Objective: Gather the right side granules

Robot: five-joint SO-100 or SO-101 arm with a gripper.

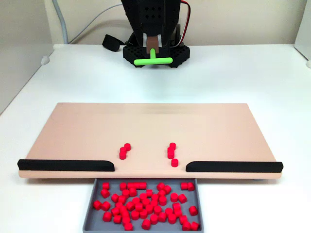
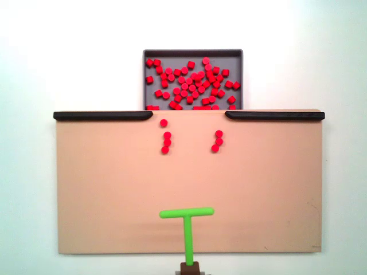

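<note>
Two small groups of red granules lie on the tan board (image 1: 204, 126) near the gap between its black rails. One group of several (image 1: 172, 153) is on the right in a fixed view and on the left in the other fixed view (image 2: 166, 137). The second group, three granules (image 1: 124, 151), shows on the opposite side (image 2: 217, 141). My gripper (image 1: 152, 49) (image 2: 189, 267) is at the board's far end from them, shut on the stem of a green T-shaped stick (image 1: 153, 60) (image 2: 187, 226). The stick's crossbar faces the granules, well short of them.
Two black rails (image 1: 65, 165) (image 1: 233, 166) line the board's edge with a gap between them. Below that gap stands a grey tray (image 1: 91, 206) (image 2: 192, 52) holding many red granules. The white table surrounds the board. A black strap (image 1: 111, 42) lies by the arm's base.
</note>
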